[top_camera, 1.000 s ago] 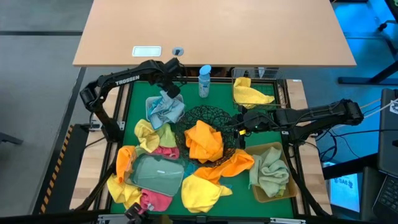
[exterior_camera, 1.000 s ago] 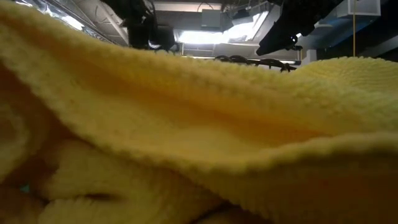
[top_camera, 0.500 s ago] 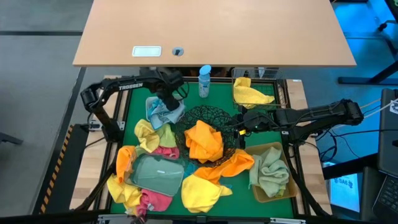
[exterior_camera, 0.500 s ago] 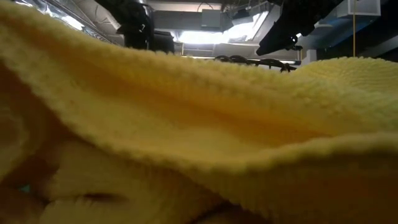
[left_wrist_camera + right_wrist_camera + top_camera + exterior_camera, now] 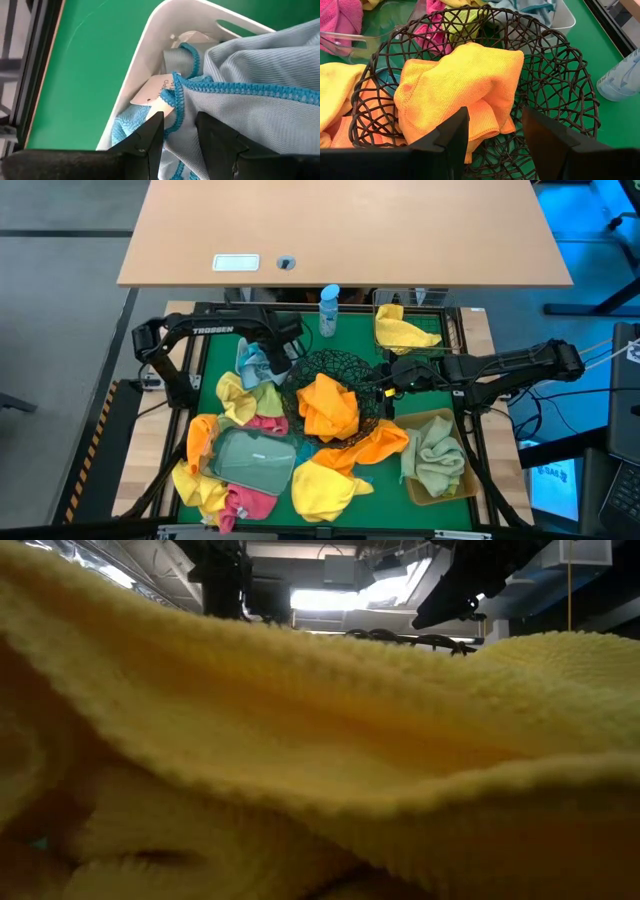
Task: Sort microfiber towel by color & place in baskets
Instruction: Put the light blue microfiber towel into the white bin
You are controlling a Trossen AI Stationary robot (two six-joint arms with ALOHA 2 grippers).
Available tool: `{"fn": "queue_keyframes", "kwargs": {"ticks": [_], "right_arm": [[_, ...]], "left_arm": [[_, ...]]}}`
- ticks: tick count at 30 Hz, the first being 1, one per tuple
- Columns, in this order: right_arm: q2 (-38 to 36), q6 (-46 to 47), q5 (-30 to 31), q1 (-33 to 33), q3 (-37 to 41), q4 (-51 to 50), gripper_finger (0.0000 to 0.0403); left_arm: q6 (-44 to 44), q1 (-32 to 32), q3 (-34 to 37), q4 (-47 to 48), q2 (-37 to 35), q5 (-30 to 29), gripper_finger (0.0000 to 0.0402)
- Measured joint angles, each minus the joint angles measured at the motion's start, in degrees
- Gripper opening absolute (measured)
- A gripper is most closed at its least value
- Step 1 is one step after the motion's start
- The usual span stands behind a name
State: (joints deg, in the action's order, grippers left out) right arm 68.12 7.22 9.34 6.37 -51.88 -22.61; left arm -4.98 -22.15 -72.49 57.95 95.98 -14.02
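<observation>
The left gripper (image 5: 268,352) hangs over the white rectangular tub (image 5: 145,45) at the far left of the green tabletop (image 5: 352,340), fingers parted with a fold of the light blue towel (image 5: 260,90) lying between them; whether they grip it I cannot tell. The tub's wall runs just beside them. The right gripper (image 5: 392,377) waits, fingers open and empty, at the right rim of the round black wire-mesh bowl (image 5: 560,65), which holds the orange towel (image 5: 460,85).
</observation>
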Motion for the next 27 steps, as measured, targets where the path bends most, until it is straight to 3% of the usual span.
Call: {"fn": "queue_keyframes", "kwargs": {"ticks": [10, 20, 27], "right_arm": [[0.0, 0.0, 0.0, 0.0, 0.0, 0.0, 0.0182], [0.0, 0.0, 0.0, 0.0, 0.0, 0.0, 0.0182], [0.0, 0.0, 0.0, 0.0, 0.0, 0.0, 0.0182]], "left_arm": [[2.2, 1.2, 0.2, -1.3, 0.0, -0.3, 0.0115], [2.2, -1.3, 9.3, -8.9, -0.1, -0.3, 0.0115], [2.2, -5.0, 11.5, -11.5, -0.1, -1.8, 0.0114]]}}
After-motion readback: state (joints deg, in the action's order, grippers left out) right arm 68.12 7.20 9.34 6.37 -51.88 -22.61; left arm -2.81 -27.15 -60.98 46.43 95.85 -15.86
